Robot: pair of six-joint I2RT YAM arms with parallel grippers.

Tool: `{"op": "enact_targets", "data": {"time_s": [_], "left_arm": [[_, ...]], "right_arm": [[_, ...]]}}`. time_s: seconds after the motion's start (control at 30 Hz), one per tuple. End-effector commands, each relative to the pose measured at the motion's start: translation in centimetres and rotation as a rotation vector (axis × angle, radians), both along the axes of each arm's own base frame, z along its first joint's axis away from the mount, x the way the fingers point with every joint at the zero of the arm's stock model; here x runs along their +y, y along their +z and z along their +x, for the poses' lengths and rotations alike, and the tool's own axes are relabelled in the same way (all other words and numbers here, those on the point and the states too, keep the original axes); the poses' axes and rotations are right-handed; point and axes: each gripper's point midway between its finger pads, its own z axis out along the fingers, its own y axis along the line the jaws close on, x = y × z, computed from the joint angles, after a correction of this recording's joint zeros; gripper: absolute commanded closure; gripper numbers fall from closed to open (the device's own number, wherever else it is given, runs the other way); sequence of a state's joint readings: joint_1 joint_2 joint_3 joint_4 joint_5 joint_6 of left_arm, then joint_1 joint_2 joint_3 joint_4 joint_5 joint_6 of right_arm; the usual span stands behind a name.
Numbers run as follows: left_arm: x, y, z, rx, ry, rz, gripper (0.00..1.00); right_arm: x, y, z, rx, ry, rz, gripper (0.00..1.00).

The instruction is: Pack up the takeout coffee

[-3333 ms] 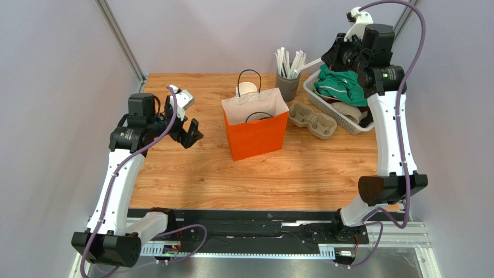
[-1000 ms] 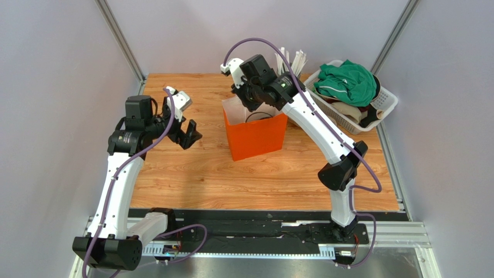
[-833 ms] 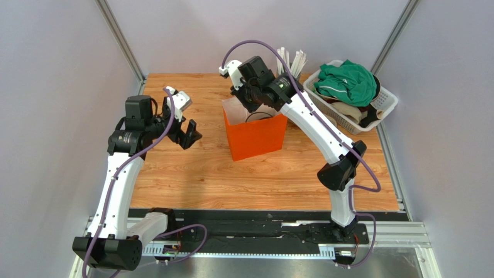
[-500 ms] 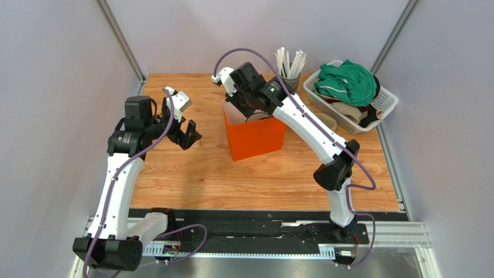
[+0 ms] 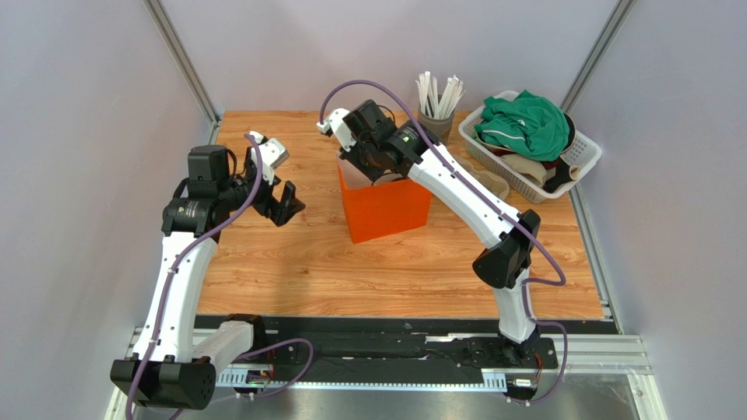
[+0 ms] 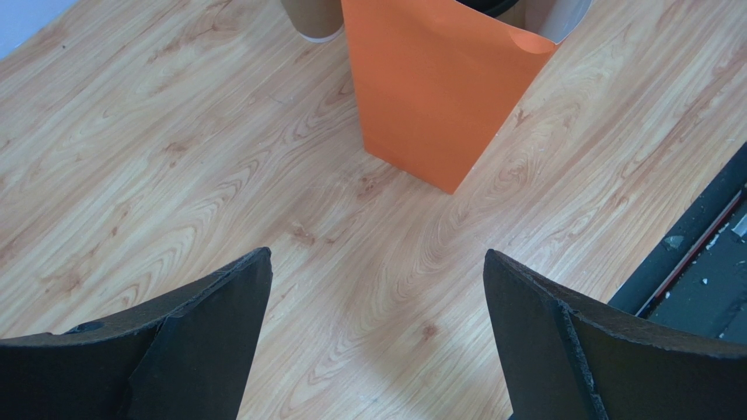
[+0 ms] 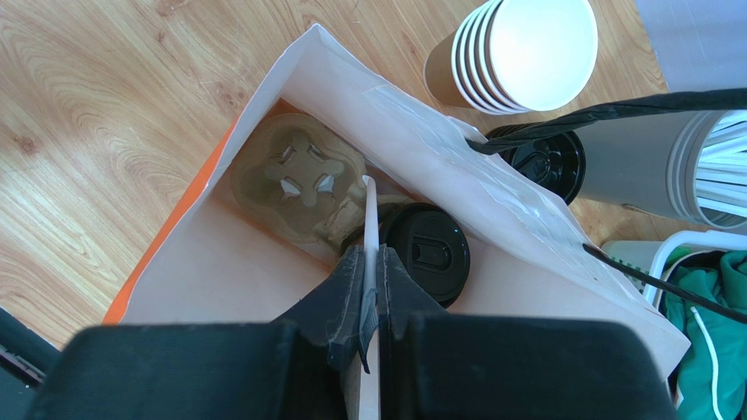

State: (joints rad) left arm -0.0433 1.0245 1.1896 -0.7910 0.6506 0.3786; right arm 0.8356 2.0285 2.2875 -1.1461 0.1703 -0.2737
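Observation:
The takeout coffee shows its round black lid inside the orange bag, beside an empty slot of a tan cardboard cup carrier. My right gripper hangs over the bag's mouth, shut on a white wrapped straw that points down into the bag next to the lid. From above, the right gripper covers the bag's opening. My left gripper stands open and empty above bare wood, left of the bag, and the top view shows this gripper apart from it.
Behind the bag stand a stack of lidless paper cups, a stack of black lids and a grey holder of straws. A white basket with green cloth sits at the back right.
The right arm has swung from the basket corner to over the bag, holding the straw, and drifted a little left in the last second. The left arm has not moved.

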Motion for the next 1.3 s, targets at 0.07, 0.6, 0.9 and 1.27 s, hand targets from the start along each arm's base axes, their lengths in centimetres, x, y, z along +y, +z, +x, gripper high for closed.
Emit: {"op": "enact_targets", "data": {"time_s": [0.07, 0.6, 0.9, 1.27], "left_arm": [[-0.1, 1.0, 0.0, -0.033, -0.003, -0.027, 0.01], [-0.1, 0.9, 0.0, -0.034, -0.002, -0.029, 0.01], [0.0, 0.8, 0.0, -0.032, 0.001, -0.027, 0.01], [0.0, 0.9, 0.0, -0.032, 0.001, -0.032, 0.01]], "right_arm": [[1.0, -0.1, 0.1, -0.039, 0.023, -0.016, 0.90], [1.8, 1.1, -0.6, -0.067, 0.036, 0.008, 0.61], [1.8, 5.6, -0.7, -0.137, 0.025, 0.107, 0.52], [0.7, 12.2, -0.7, -0.260, -0.011, 0.267, 0.31]]}}
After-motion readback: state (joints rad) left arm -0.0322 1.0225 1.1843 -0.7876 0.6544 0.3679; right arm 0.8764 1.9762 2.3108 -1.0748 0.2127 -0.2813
